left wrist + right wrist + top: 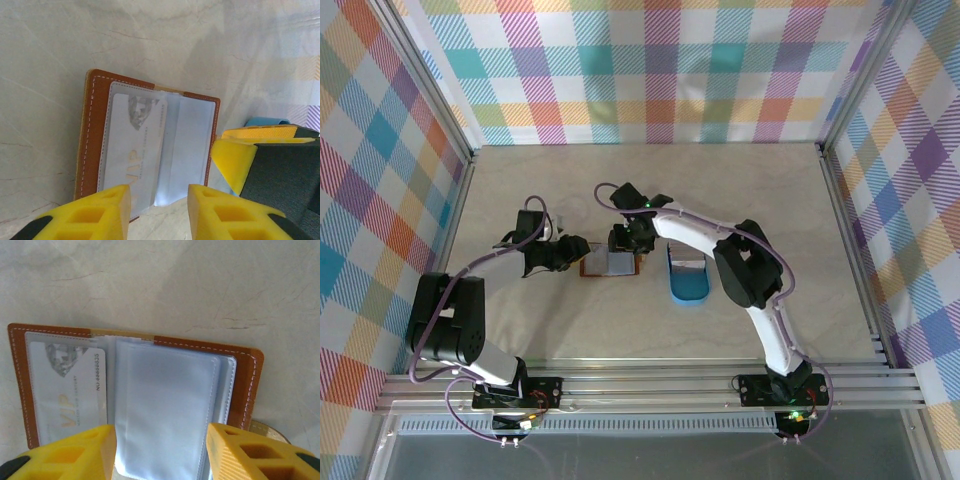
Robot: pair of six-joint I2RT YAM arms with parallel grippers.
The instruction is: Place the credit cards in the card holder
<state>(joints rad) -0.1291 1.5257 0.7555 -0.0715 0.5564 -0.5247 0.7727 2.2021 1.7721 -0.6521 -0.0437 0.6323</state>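
Card holder near edge hidden | left gripper spread | right gripper spread

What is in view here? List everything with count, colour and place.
card holder: one, reddish-brown leather, open on the table between the tools
credit card: one, pale grey, VIP lettering, inside a card holder sleeve
clear sleeves: several, transparent, at the card holder's fold
tray: one, blue, right of the card holder; contents unclear
table: one, pale beige
walls: three, multicoloured plaid, around the table
left tool: one, yellow, open, at the card holder's left edge
right tool: one, yellow, open, straddling the clear sleeves
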